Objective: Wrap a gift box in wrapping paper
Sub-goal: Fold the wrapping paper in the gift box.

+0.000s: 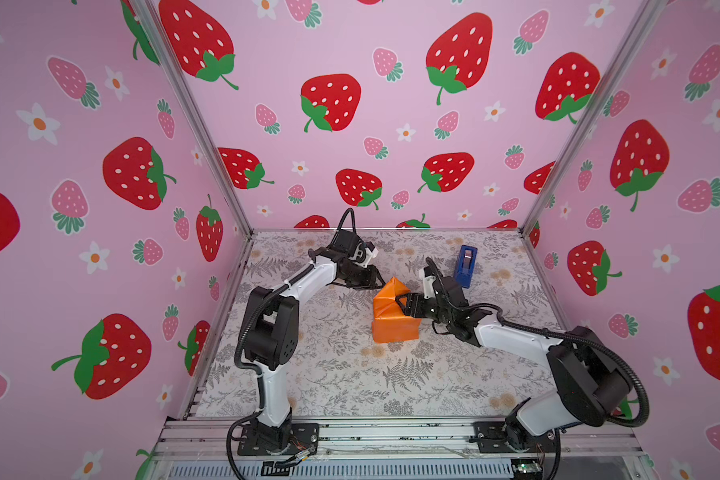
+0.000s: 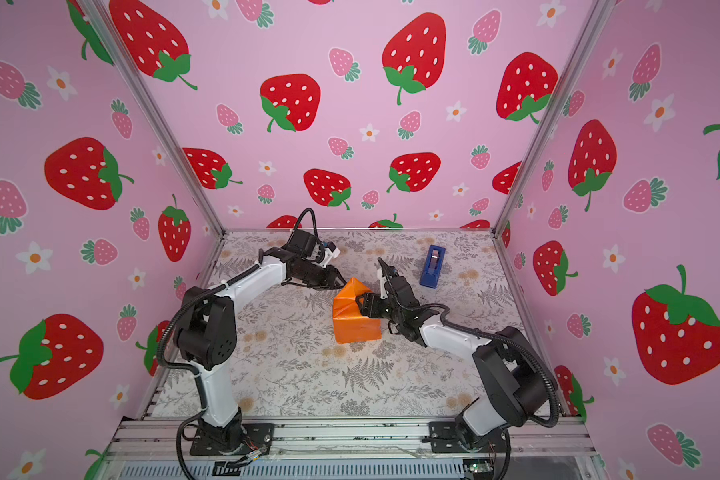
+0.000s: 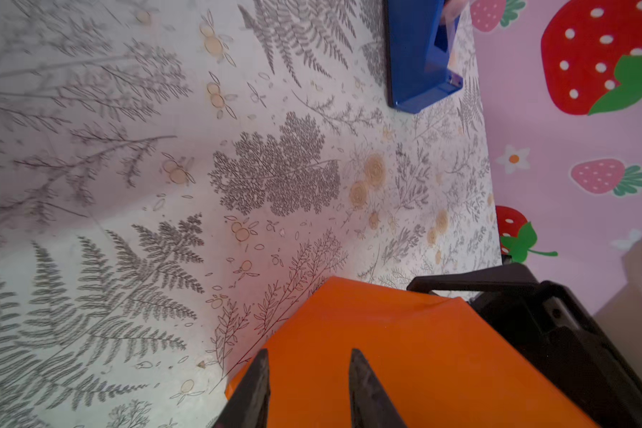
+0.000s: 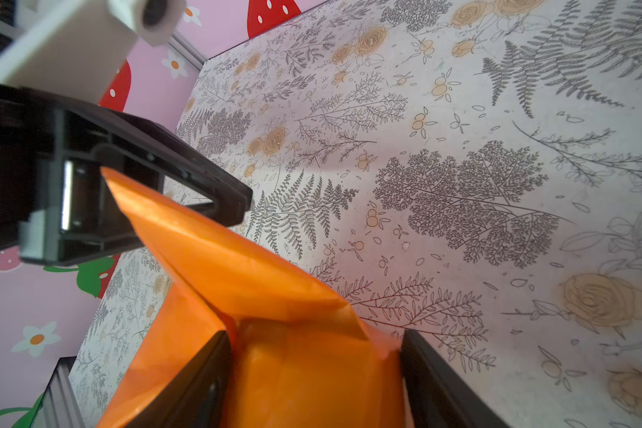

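Left gripper (image 1: 381,286) reached in low from the left side, jaws partly apart with a clear gap between the two black fingertips (image 3: 260,374). In the right wrist view the pointed tip of a raised paper flap (image 4: 201,237) sat inside that gap. Could not tell whether either finger actually pressed it.

Wrapping paper (image 1: 391,328), glossy orange face outward, stood as a blocky parcel on the fern-print table (image 1: 329,374), directly between the two grippers. The flap rose from its far top edge toward the left gripper. Creases ran across the upper face. The gift box was fully covered, and none of it showed.

Right gripper (image 1: 400,305) came in from the right, over the parcel's top. Its jaws stood wide, one finger (image 4: 201,374) on each side of the papered block, and both appeared to lie against the paper, clamping it.

A blue tape dispenser (image 1: 465,266) stood beyond the right gripper, toward the back wall, near it but clear of the arm and of the parcel.
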You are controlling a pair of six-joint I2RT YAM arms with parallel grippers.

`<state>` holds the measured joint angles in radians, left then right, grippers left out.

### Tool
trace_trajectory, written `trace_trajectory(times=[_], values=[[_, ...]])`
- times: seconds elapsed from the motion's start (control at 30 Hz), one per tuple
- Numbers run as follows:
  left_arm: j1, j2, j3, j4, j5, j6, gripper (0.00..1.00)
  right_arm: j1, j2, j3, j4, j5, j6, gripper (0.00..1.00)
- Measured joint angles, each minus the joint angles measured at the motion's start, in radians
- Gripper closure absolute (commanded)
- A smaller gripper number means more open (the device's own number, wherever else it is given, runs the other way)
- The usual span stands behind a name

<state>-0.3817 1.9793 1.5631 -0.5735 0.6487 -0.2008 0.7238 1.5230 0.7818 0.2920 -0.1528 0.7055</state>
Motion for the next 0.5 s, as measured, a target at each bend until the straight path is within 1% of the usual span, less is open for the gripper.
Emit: trace_trajectory(times=[0.1, 0.23, 0.4, 0.5], values=[[-0.011, 0.032, 0.005, -0.03, 0.056, 0.031, 0.61, 0.001, -0.002, -0.005, 0.006, -0.009, -0.004, 0.27], [-0.029, 0.036, 0.005, -0.05, 0.112, 0.068, 0.6, 0.0, -0.003, -0.005, 0.006, -0.016, -0.012, 0.27], [-0.032, 0.015, 0.005, -0.063, 0.131, 0.101, 0.59, 0.001, -0.003, -0.005, 0.006, -0.029, -0.019, 0.27], [-0.032, -0.007, 0.002, -0.07, 0.132, 0.118, 0.59, 0.001, -0.003, -0.005, 0.005, -0.03, -0.019, 0.25]])
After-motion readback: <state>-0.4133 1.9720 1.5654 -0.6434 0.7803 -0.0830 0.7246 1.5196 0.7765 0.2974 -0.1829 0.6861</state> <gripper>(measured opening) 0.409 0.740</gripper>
